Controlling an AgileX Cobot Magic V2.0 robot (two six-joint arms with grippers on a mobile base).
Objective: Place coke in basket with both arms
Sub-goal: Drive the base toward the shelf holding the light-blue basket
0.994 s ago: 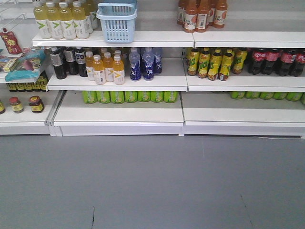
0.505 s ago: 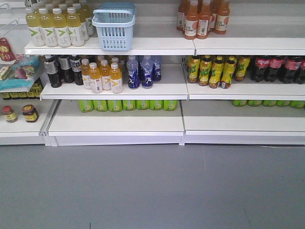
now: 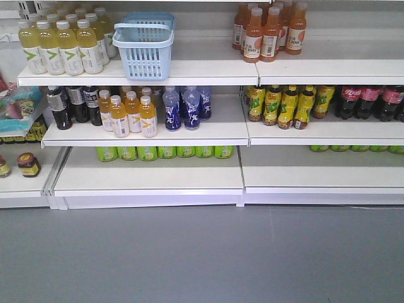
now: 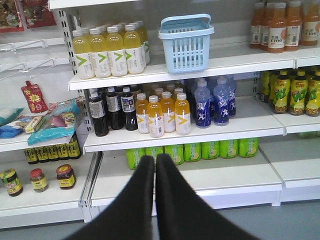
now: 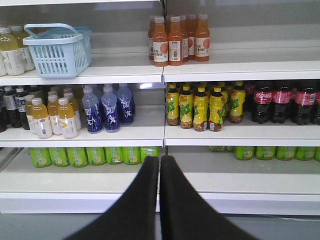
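- The white shelving [image 3: 202, 72] carries everything. By my reading no part of the task is done, so grasping a bottle and placing it are both left.
- The pale blue basket [image 3: 144, 58] stands on the top shelf of the left bay, just beside the pale yellow drink bottles [image 3: 57, 47]. No coke shows through its slotted walls, though its floor is hidden from this low angle.
- The coke bottles [image 5: 283, 102] stand in a row on the middle shelf of the right bay, next to the yellow-and-green labelled bottles [image 5: 200, 107]. They are well apart from the basket and 1 shelf lower.
- That row runs off the right edge in the front and right wrist views, so its count cannot be told. 3 red labels read clearly, and the left wrist view shows no coke.
- The left arm's fingers [image 4: 142, 190] are pressed together and hold nothing. They point at the bottom shelf of the left bay, well short of the basket.
- The right arm's fingers [image 5: 145, 195] are also pressed together and empty, with the coke up and to their right.
- The front view shows neither of the 2 arms, so their pose behind the fingers is out of sight.
- The small print on the bottle labels cannot be read.
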